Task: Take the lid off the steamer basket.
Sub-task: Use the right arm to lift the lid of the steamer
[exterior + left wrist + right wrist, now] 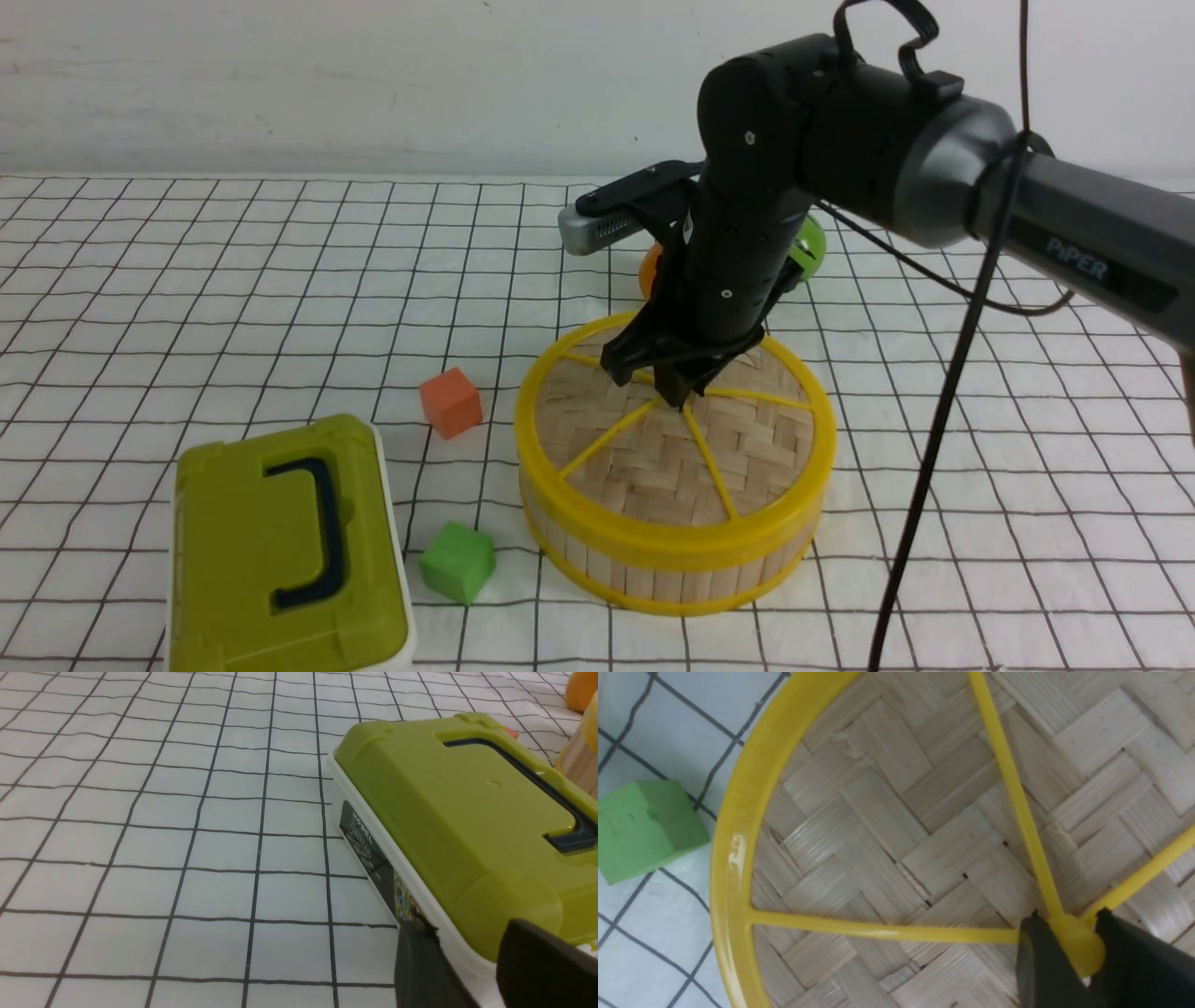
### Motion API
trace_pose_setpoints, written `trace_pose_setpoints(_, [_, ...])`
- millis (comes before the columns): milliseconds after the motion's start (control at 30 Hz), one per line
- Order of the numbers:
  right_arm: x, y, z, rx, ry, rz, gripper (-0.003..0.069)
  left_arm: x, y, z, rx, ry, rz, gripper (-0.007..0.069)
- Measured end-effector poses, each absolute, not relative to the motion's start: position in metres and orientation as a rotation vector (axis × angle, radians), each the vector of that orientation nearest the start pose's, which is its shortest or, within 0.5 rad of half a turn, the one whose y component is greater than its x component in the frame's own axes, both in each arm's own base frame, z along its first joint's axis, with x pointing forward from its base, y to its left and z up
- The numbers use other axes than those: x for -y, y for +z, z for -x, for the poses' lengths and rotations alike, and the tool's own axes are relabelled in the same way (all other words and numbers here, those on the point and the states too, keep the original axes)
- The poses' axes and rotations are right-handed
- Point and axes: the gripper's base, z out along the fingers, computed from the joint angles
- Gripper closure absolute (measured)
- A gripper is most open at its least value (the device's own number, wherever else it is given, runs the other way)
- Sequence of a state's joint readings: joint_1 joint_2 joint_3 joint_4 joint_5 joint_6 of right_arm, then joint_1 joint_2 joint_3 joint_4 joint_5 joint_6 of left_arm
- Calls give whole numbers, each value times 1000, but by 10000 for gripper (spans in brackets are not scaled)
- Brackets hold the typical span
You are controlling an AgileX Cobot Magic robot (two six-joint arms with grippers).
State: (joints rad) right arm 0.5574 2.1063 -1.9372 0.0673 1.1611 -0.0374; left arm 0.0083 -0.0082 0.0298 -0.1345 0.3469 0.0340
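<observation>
The lid [653, 457], a woven tan disc with a yellow rim and spokes, sits on the steamer basket [653, 579] in the middle of the table. My right gripper [667, 387] points down onto the lid's centre. In the right wrist view my right gripper [1069, 933] is closed on the small yellow centre knob [1078, 947], with a finger pressed against each side, and the lid's weave [878, 826] fills most of the picture. My left gripper [467, 927] is open and empty, low beside the olive-green box, and is out of the front view.
An olive-green box [280, 551] with a dark handle lies at the front left; it also shows in the left wrist view [467, 812]. An orange cube [451, 401] and a green cube [457, 562] lie left of the basket. Orange and green balls [808, 247] sit behind my right arm. A black cable [934, 439] hangs down on the right.
</observation>
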Motion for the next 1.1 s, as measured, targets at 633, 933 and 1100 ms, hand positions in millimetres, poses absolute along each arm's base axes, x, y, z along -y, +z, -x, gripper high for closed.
trace_pose_setpoints(633, [-249, 263, -390, -2687, 230, 743, 298, 4, 173, -53, -1849, -101, 61, 386])
trace_pose_setpoints(933, [-249, 262, -389, -2699, 231, 746, 555, 4, 173, -53, -1849, -101, 61, 386])
trace_pose_setpoints(1100, [-247, 270, -387, -2692, 231, 746, 552, 4, 173, -53, -1849, -101, 61, 386])
